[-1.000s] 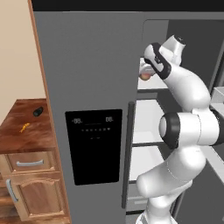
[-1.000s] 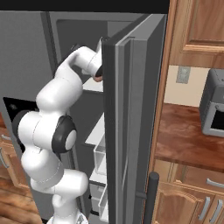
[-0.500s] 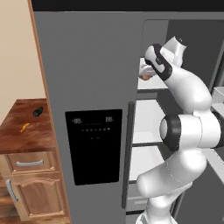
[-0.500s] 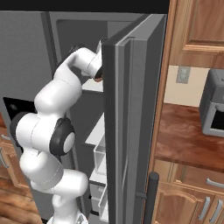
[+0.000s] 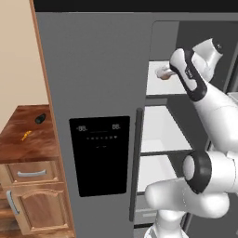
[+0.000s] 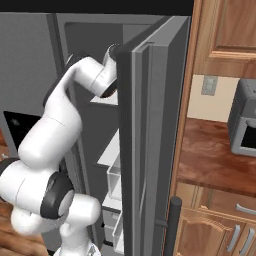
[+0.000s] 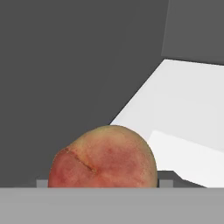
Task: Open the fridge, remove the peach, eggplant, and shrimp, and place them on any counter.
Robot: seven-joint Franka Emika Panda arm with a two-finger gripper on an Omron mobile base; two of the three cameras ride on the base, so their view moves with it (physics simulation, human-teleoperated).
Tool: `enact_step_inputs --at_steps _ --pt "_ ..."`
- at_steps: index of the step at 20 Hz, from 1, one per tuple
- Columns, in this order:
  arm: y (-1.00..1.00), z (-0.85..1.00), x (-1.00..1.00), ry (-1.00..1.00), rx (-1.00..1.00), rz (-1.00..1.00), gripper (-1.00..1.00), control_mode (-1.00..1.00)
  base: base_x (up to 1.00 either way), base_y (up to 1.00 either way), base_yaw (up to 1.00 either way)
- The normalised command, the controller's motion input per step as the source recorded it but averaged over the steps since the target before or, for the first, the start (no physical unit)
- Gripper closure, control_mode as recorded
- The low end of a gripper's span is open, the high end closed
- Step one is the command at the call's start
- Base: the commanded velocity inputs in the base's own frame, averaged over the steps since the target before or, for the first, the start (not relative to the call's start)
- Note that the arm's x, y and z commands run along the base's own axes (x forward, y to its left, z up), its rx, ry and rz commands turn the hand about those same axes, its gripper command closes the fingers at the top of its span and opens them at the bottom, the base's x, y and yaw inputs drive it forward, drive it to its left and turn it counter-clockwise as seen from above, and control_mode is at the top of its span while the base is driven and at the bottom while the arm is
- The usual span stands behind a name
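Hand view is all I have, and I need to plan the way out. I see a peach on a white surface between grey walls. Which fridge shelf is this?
Observer: It is the uppermost white shelf that shows in the fridge's right compartment, and the arm reaches up to it from below.
Operator: Is the door out of the arm's way?
Observer: The right door stands swung wide open, beside the arm's upper links.
Operator: Where are the other two items?
Observer: The eggplant and the shrimp already lie apart on the counter to the left of the fridge.
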Motion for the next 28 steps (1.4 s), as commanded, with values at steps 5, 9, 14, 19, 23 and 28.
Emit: enact_step_inputs --at_steps 5,9,14,19,23,28 --pt "0.0 0.13 -1.0 -0.02 -0.03 -0.05 1.0 -1.0 0.0 0.0 0.0" --pt "0.01 0.0 -1.0 0.17 -0.01 -0.13 1.0 -1.0 0.0 0.0 0.0" --pt "0.09 0.0 -0.98 0.3 -0.04 -0.17 1.0 -1.0 0.0 0.0 0.0" --pt "0.16 -0.07 -0.55 0.39 -0.02 -0.24 1.0 -1.0 0.0 0.0 0.0" --pt "0.0 0.0 0.0 0.0 0.0 0.0 1.0 1.0 -1.0 0.06 -0.16" --pt "0.0 0.0 0.0 0.0 0.0 0.0 1.0 1.0 -0.83 0.82 -0.1"
